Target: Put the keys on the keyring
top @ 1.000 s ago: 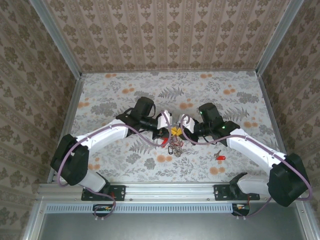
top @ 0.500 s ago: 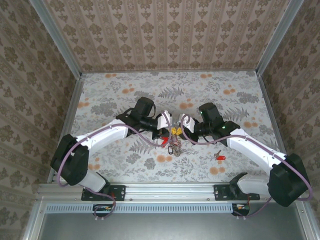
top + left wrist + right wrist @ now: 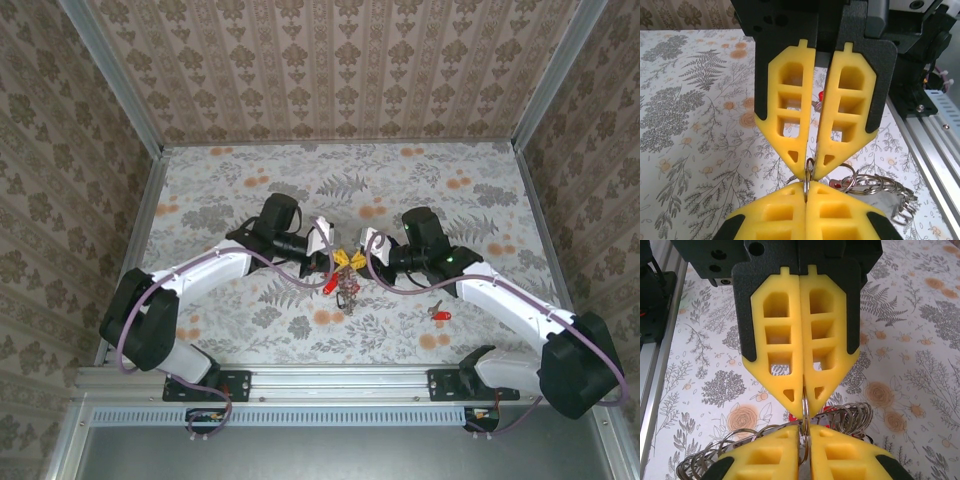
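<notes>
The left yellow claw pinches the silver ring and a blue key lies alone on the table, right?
The lone plastic-headed key on the table is red, not blue, as the top view shows. The left gripper does pinch the silver metal ring.

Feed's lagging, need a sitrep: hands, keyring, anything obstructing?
Left hand shut on keyring, right hand slightly open, tips meeting. Key bunch dangles below. One red key loose on table.
</notes>
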